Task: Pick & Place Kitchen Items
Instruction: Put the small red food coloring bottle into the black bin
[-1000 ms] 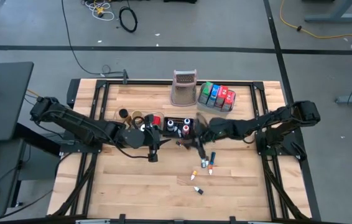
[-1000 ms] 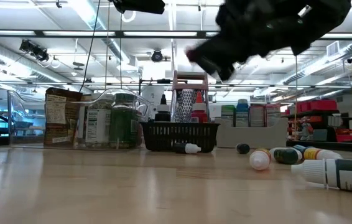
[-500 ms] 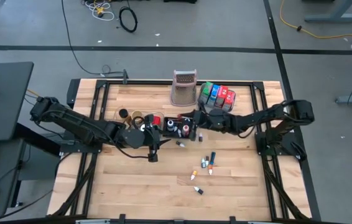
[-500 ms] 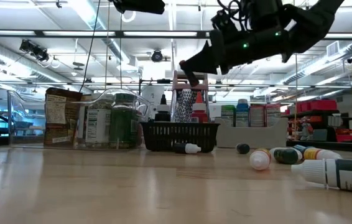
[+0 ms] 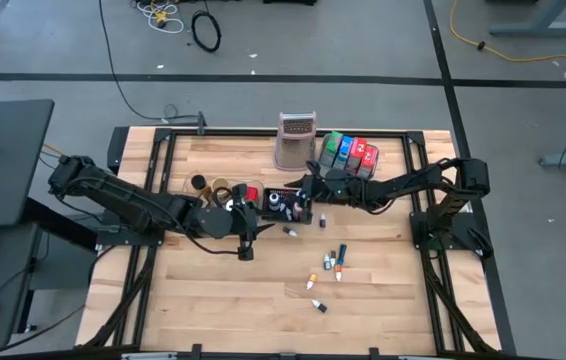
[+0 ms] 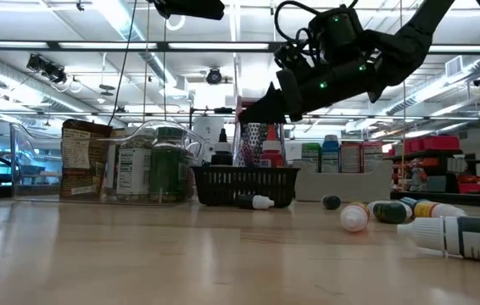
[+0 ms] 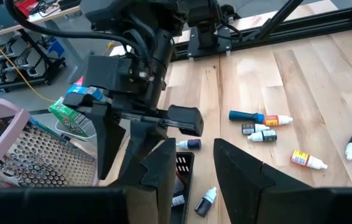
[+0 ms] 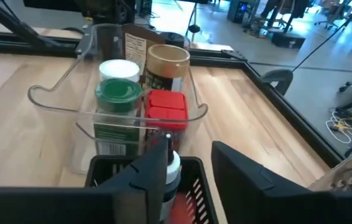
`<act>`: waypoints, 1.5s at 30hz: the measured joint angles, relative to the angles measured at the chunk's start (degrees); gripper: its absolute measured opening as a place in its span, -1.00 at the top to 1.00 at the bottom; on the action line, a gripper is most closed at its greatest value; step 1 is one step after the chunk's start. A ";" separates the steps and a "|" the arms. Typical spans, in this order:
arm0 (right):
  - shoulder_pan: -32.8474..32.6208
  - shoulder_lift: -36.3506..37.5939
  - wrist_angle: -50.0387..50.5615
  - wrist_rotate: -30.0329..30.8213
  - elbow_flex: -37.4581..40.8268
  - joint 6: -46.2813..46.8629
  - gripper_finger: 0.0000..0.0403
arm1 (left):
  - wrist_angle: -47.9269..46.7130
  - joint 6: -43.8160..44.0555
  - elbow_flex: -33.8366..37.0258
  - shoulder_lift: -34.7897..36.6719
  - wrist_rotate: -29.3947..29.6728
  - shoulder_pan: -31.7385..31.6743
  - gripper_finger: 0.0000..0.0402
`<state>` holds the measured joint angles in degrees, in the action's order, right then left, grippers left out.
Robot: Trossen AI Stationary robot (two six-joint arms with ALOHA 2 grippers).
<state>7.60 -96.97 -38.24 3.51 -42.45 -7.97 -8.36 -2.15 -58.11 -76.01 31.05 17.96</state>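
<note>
right pincer released | over black mesh basket | left pincer released

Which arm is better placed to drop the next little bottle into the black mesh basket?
Probably the right: its pincer hangs directly over the black mesh basket, while the left pincer waits higher beside the basket.

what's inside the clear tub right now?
In the clear tub: a white-lidded jar, a green-lidded jar, a tan-lidded jar and a red-lidded container. Anything behind or under them is hidden.
</note>
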 joint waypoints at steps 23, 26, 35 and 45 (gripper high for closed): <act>-4.70 16.86 25.12 -8.52 -0.02 2.92 0.14 | 2.13 3.32 4.79 0.00 -5.24 0.04 0.41; -4.74 19.61 34.97 -8.56 -0.02 7.49 0.14 | 6.58 4.23 7.35 0.00 -6.27 0.04 0.41; -4.68 19.73 49.89 -7.64 -0.02 13.55 0.15 | 21.99 5.53 16.05 0.00 -11.34 0.01 0.41; -4.61 19.39 49.97 -6.97 -0.02 16.23 0.15 | 33.59 -2.99 20.05 -4.53 -14.99 0.02 0.39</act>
<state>2.98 -77.58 11.73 -3.47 -42.48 8.27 25.23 -5.14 -38.06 -80.54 16.06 17.98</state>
